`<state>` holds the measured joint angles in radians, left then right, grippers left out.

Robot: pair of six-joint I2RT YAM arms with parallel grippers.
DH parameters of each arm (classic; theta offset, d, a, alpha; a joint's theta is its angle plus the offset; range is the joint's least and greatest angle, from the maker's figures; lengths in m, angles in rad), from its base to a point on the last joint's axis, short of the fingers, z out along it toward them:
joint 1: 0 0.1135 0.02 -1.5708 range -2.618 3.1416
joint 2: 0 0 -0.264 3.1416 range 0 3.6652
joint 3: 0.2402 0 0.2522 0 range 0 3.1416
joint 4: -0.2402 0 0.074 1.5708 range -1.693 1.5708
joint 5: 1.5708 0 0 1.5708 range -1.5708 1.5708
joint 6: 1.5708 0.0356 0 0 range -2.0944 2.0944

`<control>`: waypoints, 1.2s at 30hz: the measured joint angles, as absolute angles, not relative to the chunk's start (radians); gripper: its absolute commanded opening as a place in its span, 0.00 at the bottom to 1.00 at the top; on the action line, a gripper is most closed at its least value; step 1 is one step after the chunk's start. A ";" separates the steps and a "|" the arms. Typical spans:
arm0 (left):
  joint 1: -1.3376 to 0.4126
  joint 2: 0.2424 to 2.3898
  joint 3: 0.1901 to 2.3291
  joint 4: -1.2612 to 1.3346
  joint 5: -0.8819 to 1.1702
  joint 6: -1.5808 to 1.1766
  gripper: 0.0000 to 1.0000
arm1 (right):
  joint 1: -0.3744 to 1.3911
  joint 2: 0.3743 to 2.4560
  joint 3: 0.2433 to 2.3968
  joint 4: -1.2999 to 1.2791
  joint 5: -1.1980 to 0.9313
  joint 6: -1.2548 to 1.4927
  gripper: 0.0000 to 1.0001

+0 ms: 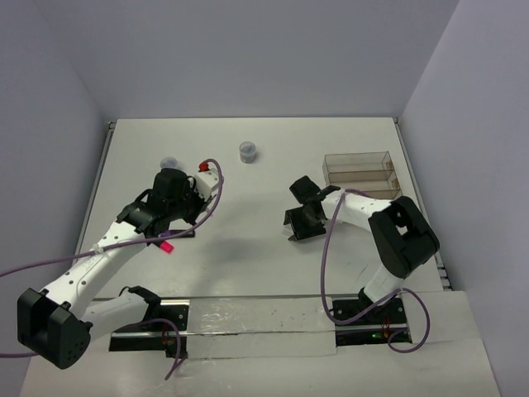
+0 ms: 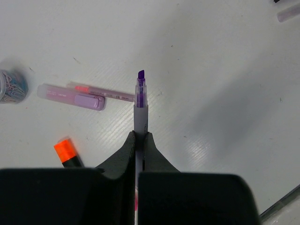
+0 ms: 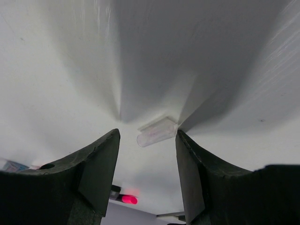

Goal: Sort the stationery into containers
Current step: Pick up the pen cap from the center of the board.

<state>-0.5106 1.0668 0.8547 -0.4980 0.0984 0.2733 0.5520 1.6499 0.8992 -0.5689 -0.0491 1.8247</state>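
My left gripper (image 2: 140, 136) is shut on a pale marker (image 2: 141, 105) whose bare purple tip points away past the fingertips. Seen from above, that gripper (image 1: 165, 237) hangs over the table's left part, with the marker's pink end (image 1: 167, 246) showing. Below it lie a pale purple marker (image 2: 70, 96), a thin pen (image 2: 105, 93), and a black marker with an orange end (image 2: 67, 152). My right gripper (image 3: 147, 145) is open, low over the table, with a tiny clear cap (image 3: 157, 132) lying between its fingertips near the right one. The smoky three-compartment tray (image 1: 359, 174) stands behind the right gripper (image 1: 297, 207).
One small round jar (image 1: 247, 151) stands at the back middle, another (image 1: 169, 163) at the back left, holding paper clips (image 2: 11, 86). A red marker end (image 1: 202, 165) lies beside the left arm's cable. The tiny clear cap also shows at the left wrist view's top right.
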 measured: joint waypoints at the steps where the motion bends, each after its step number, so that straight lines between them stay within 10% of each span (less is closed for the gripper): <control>1: -0.511 1.067 0.855 -0.498 0.100 0.273 0.00 | 0.547 1.643 0.893 -0.569 -0.045 1.825 0.58; 7: -0.511 1.067 0.855 -0.499 0.106 0.273 0.00 | 0.536 1.637 0.887 -0.576 -0.031 1.817 0.42; 14: -0.511 1.065 0.855 -0.500 0.106 0.274 0.00 | 0.536 1.642 0.898 -0.583 -0.018 1.789 0.54; 28: -0.511 1.063 0.849 -0.500 0.105 0.275 0.00 | 0.545 1.711 0.983 -0.618 -0.004 1.739 0.46; 36: -0.511 1.063 0.847 -0.500 0.105 0.276 0.00 | 0.554 1.723 0.989 -0.618 -0.006 1.741 0.15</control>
